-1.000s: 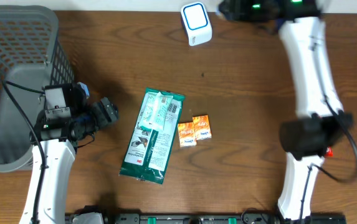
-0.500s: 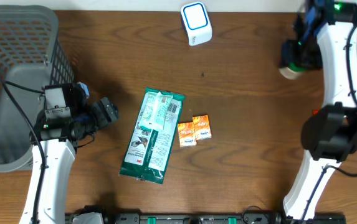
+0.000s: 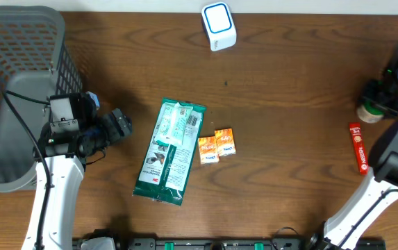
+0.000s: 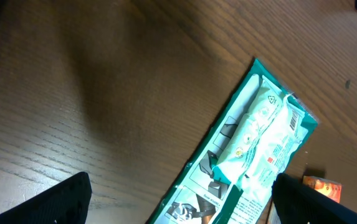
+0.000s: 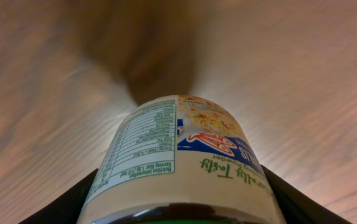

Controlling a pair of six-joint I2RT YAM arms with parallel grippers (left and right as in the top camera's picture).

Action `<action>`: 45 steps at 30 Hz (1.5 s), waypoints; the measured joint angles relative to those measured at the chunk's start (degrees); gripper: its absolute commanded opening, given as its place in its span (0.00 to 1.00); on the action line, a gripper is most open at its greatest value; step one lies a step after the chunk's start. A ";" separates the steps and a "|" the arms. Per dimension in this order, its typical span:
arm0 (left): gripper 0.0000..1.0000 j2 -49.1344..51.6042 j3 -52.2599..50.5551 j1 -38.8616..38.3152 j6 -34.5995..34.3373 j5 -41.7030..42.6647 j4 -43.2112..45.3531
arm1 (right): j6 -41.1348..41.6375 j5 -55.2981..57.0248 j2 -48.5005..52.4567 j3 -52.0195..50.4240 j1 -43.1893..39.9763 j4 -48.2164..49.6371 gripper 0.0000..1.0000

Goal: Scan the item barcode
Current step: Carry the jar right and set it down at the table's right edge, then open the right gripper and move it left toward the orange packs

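Within the last second the right hand (image 3: pixel 377 99) swung off the scanner (image 3: pixel 219 26) at the top centre and out to the far right edge of the worktop (image 3: pixel 282 83), taking the jar (image 5: pixel 178 155) with it. It is clamped on the jar, with dark fingers flanking both sides in the wrist view. The jar now sits well apart from the scanner and near the red tube (image 3: pixel 357 147). Likely read: the scan pass is over and this is the set-aside move, though no frame confirms a successful read. The left hand (image 3: pixel 119 126) hasn't budged; its fingers are wide apart with nothing in them, parked between the basket (image 3: pixel 25 42) and the pouch (image 3: pixel 169 153). Materials: the jar is a round pale body under a glossy printed wrap with a nutrition panel, and has a green band at the near end, so it is probably slick. The pouch is flat green-and-white film, crinkled, with a barcode near its top end. Two small orange cartons (image 3: pixel 217 146) sit side by side just beside it. The scanner is a white rounded block with a blue ring face. The basket is grey plastic mesh, and the worktop is dark wood grain.
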 measured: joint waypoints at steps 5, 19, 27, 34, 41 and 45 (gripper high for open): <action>0.93 0.00 0.00 0.00 0.00 0.00 0.00 | 0.79 -3.61 0.00 -1.70 -5.53 1.95 0.72; 0.94 0.00 0.00 0.00 0.00 0.00 0.00 | 1.68 -10.60 0.00 -2.67 -8.20 1.27 0.99; 0.93 0.00 0.00 0.00 0.00 0.00 0.00 | 1.68 -11.41 -3.32 0.28 -8.17 -4.17 0.99; 0.93 0.00 0.00 0.00 0.00 0.00 -0.02 | 1.38 -18.23 -14.95 2.23 -6.54 -8.57 0.99; 0.93 0.00 0.00 0.00 0.00 -0.02 0.00 | -2.27 -26.62 -16.98 2.32 2.67 -11.37 0.99; 0.93 0.00 0.00 0.00 0.00 -0.04 0.00 | -3.91 -28.00 -16.92 -0.20 9.51 -11.15 0.96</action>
